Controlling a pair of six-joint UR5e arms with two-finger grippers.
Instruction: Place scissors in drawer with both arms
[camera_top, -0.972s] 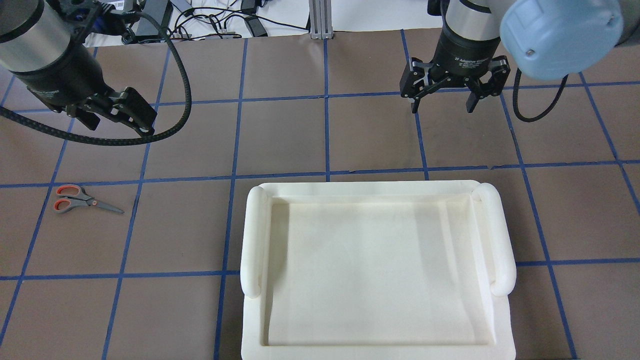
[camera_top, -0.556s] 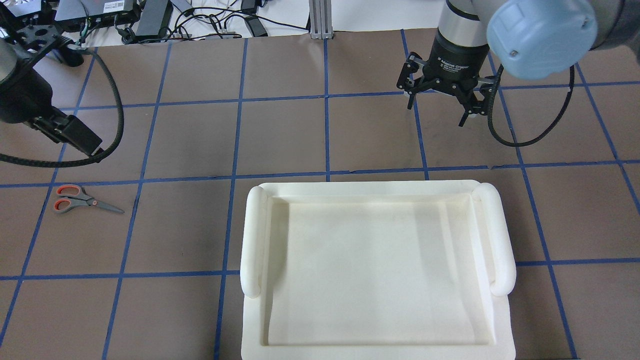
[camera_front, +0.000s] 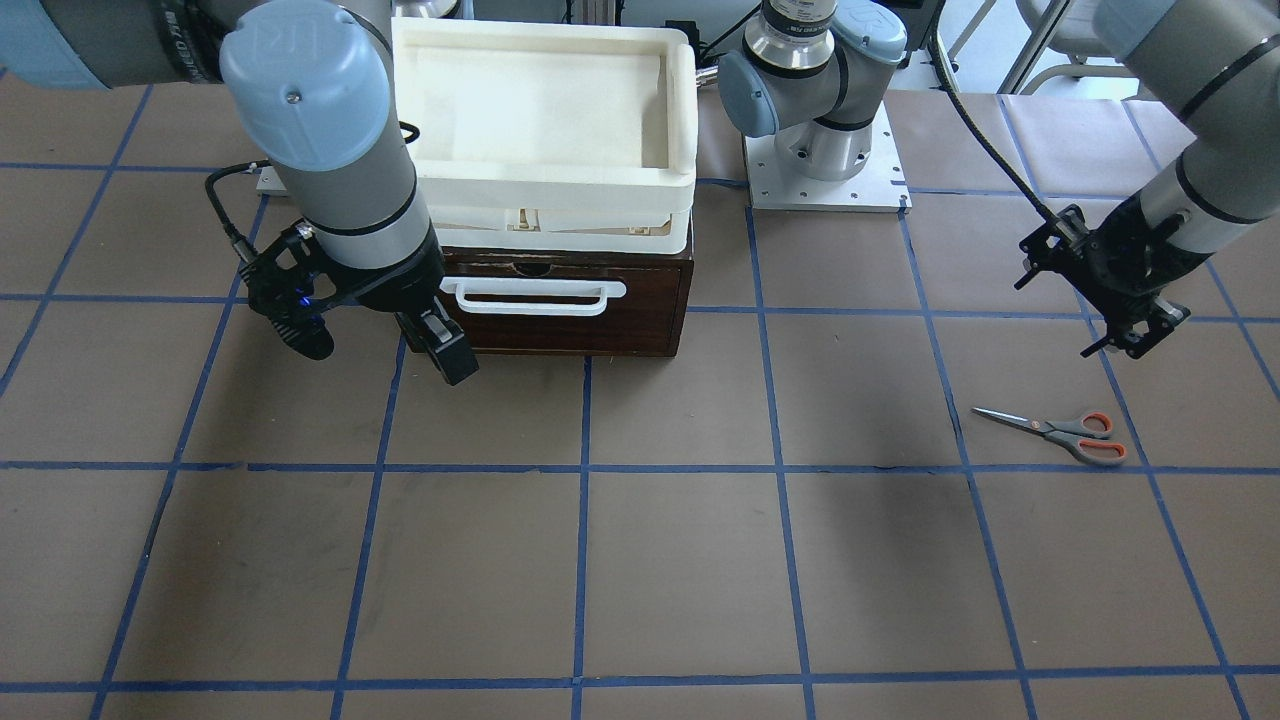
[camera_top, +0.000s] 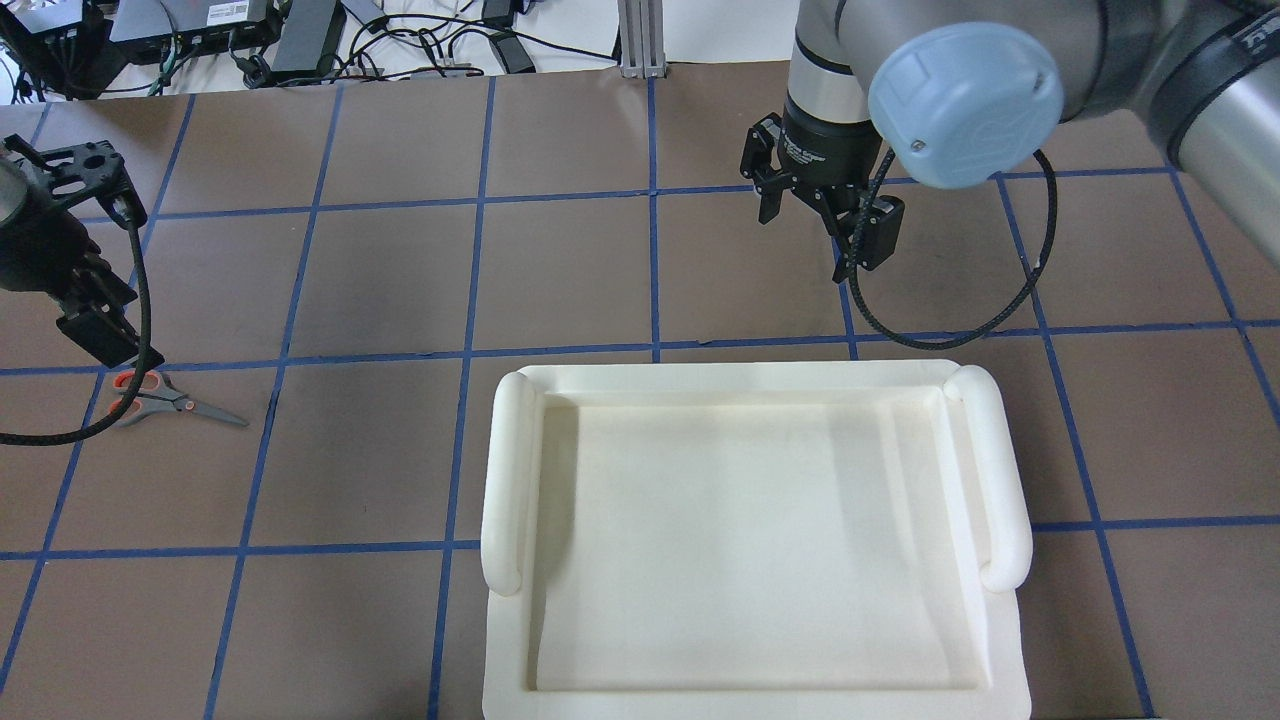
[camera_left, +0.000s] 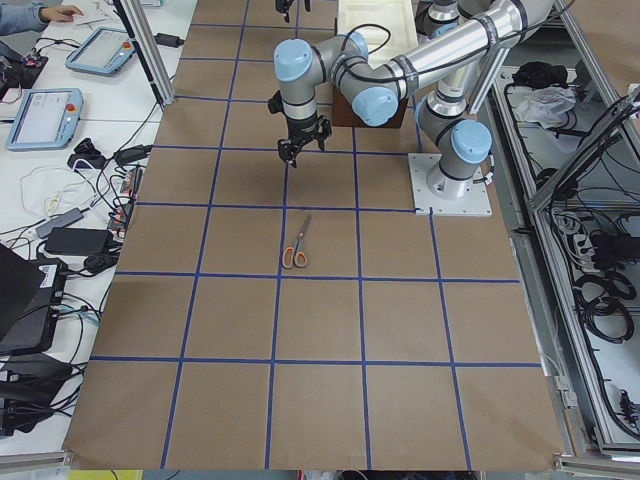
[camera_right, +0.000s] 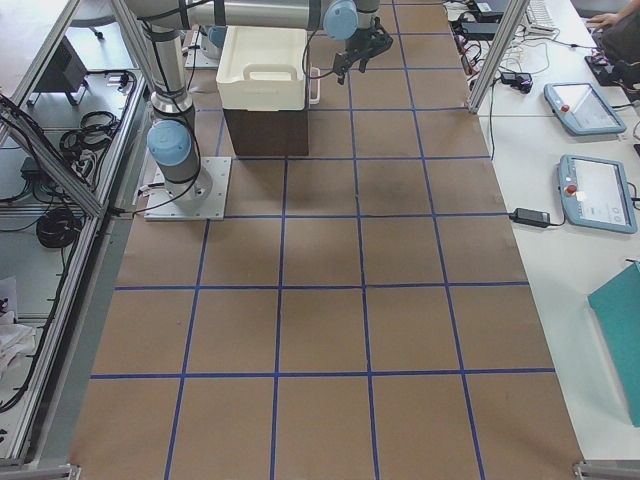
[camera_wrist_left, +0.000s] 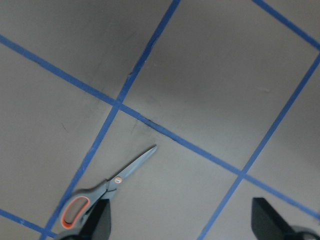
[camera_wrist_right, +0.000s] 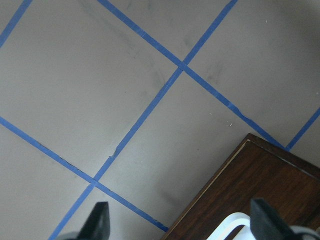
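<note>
The scissors (camera_top: 165, 397) lie flat on the brown table at my far left, also in the front view (camera_front: 1060, 432). My left gripper (camera_top: 95, 335) hangs open well above and beyond their orange-lined handles; the left wrist view shows the scissors (camera_wrist_left: 110, 187) by one open fingertip (camera_wrist_left: 97, 222). The dark brown drawer (camera_front: 570, 325) is shut, with its white bar handle (camera_front: 530, 297) facing away from me. My right gripper (camera_front: 375, 350) is open and empty, high above the table near the handle's end. The right wrist view shows the drawer's corner (camera_wrist_right: 260, 185).
A white foam tray (camera_top: 510, 470) sits on top of the drawer cabinet and hides it from above. Blue tape lines grid the brown table. The left arm's base plate (camera_front: 825, 170) stands beside the cabinet. Cables and tablets lie past the table's far edge.
My left gripper has moved left and down, ending over the scissors' handles. My right gripper has moved left and turned, coming closer to the drawer front. The scissors have not moved.
</note>
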